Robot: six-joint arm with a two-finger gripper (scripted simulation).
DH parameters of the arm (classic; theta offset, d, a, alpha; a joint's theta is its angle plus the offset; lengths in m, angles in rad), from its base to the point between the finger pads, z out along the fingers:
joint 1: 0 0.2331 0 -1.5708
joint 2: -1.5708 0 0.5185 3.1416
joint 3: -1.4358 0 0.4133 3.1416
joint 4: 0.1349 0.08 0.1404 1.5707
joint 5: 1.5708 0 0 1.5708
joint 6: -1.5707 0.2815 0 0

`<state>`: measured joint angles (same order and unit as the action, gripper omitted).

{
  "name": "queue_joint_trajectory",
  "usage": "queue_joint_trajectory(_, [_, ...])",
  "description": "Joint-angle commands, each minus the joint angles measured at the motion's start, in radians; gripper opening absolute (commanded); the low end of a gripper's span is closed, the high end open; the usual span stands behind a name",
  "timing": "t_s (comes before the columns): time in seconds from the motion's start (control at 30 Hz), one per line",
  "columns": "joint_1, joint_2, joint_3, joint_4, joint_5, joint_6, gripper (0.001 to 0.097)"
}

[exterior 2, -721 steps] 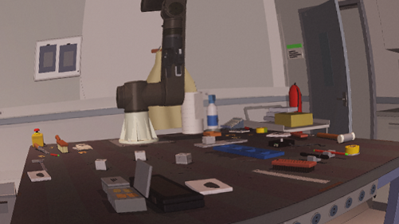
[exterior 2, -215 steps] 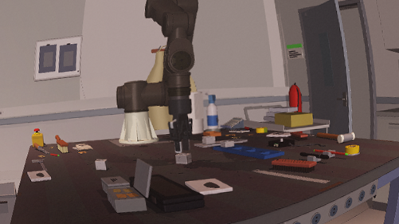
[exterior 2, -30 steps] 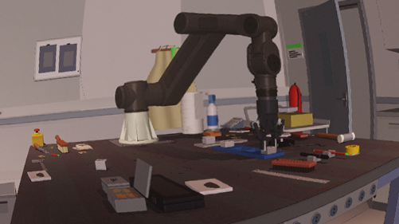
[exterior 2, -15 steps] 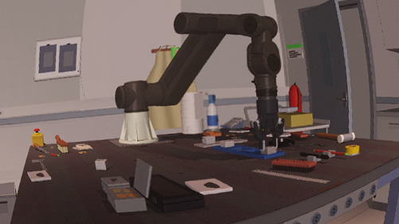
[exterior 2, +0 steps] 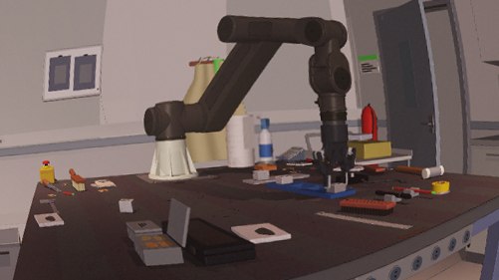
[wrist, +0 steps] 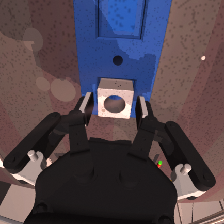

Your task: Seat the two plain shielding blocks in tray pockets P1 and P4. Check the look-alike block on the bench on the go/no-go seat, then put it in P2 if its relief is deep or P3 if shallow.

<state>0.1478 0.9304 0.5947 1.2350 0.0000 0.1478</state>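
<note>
A pale grey block with a round relief in its top sits in the end pocket of the blue tray, at the tray's near end. My gripper hangs directly over it, open and holding nothing, with a finger on either side of the block. Another tray pocket farther along stands empty, with a small round hole between the two. Two more grey blocks rest on a light plate behind the tray. A single grey block stands alone on the bench's left part.
A black case lies at the front of the bench beside a grey parts box with a raised lid. A white card, a red brush, a ruler and pens lie near the tray.
</note>
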Motion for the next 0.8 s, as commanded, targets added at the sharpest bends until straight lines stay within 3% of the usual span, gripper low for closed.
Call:
queue_joint_trajectory(0.0, [0.000, -0.001, 0.001, 0.000, 0.000, 0.000, 0.0600])
queue_joint_trajectory(0.77, [0.000, -0.022, 0.092, 0.112, 0.000, 0.000, 0.0600])
